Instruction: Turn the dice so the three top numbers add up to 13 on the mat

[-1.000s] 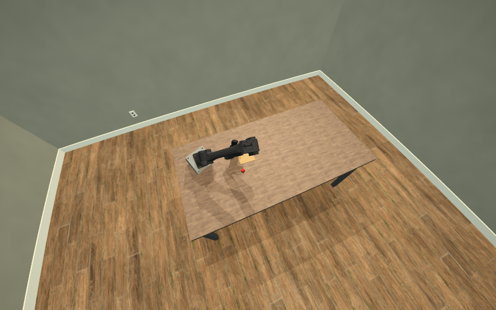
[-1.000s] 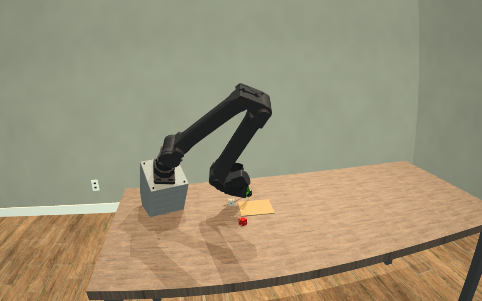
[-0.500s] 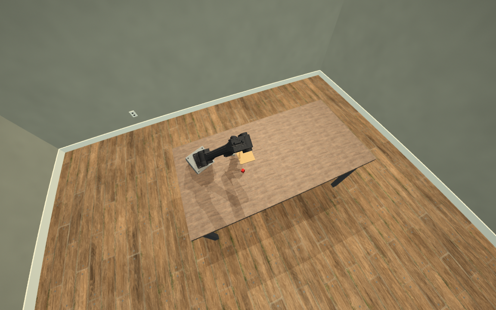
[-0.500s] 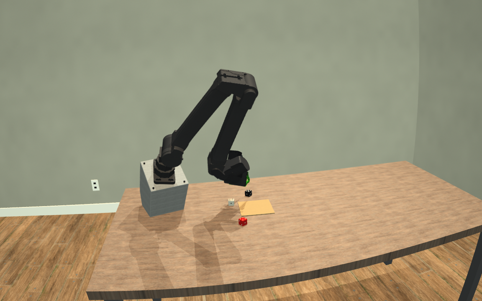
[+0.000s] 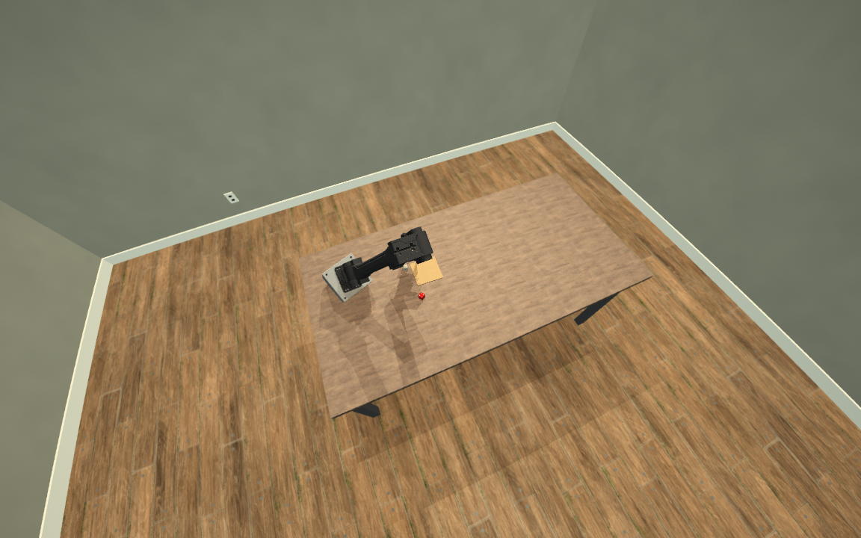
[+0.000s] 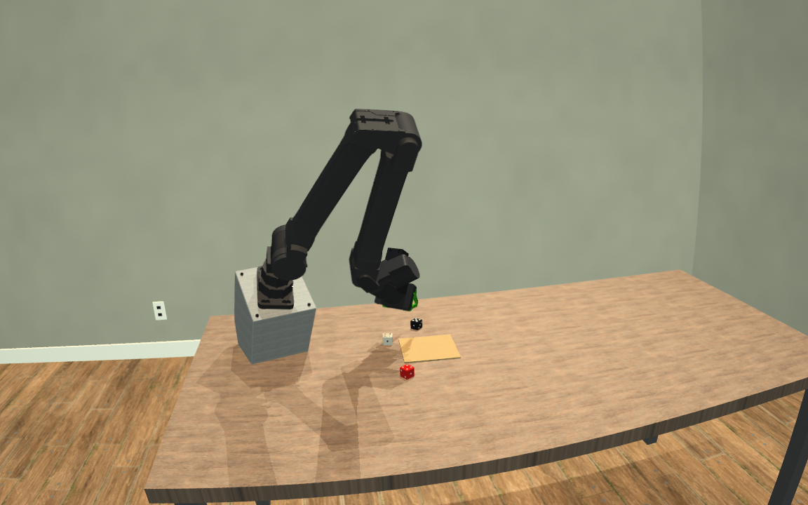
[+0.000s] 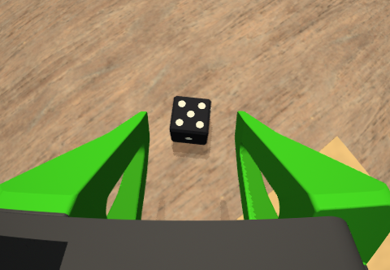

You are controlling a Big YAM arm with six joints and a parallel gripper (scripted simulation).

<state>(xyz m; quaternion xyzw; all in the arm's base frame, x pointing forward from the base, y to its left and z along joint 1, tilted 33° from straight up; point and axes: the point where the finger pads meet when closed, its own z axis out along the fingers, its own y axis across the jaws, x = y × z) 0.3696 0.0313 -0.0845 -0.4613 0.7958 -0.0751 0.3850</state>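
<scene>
You can read no text or brand; only pips: the black die (image 7: 190,119) shows five on top, and one pip is visible on its near side

You are looking down past the gripper (image 7: 192,130): one die (image 7: 190,119) is sitting ahead of its fingertips on the table (image 7: 244,10), the mat (image 7: 338,156) probably lying right.

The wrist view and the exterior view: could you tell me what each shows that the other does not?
Only the wrist view shows the black die's top face of five pips and the open gripper holding nothing. Only the exterior view shows the white die, the red die and the arm's grey pedestal. Both show the black die off the mat.
</scene>
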